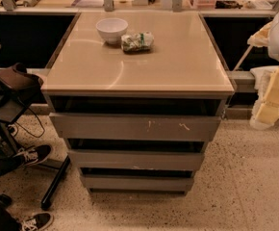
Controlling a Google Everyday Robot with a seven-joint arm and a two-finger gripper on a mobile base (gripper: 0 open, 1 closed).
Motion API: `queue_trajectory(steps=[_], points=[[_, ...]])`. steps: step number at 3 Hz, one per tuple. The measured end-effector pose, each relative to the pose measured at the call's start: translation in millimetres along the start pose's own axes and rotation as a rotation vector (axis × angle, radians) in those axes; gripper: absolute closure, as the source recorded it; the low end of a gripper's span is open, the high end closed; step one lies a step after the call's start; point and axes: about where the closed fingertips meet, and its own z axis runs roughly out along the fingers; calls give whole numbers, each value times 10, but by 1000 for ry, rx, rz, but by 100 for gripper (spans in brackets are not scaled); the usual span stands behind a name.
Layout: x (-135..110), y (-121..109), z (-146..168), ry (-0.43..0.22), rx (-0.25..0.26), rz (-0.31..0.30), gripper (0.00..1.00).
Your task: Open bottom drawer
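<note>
Floor (245, 177): speckled and pale, running under the cabinet; a person's dark laced shoes (31, 155) stand at the left, apart from the drawers.
Bottom drawer (137, 182): lowest of the three grey fronts, just above the floor at the cabinet's foot.
Look of it: flat, plain and unmarked, with no handle. It is the narrowest band of the three, with a dark slot along its top edge.
Progress: by my reading nothing is done. The front sits in step with the two above it and none of its box shows.
Left to do: reach the low front, catch its upper edge, and draw it out towards the camera.
Middle drawer (135, 160): grey, with a small pale chip near its lower edge.
Top drawer (134, 127): the widest front, with pale scratch marks right of centre.
Pincer (270, 105): at the right edge of the view, level with the upper cabinet and well apart from the bottom drawer, touching nothing. It is spread wide.
Surface (168, 66): a glossy beige top carrying a white bowl (112, 30) and, just beside it, a crumpled green-and-white packet (137, 42).
</note>
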Motion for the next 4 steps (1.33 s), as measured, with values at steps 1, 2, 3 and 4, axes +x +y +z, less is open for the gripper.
queue_trajectory(steps=[1,2,3,4], points=[[0,0,0,0,0,0,0],[10,94,180,-25,-1,8,0],[23,331,643,-73,-18,65,0],[122,627,1347,-82,-40,141,0]])
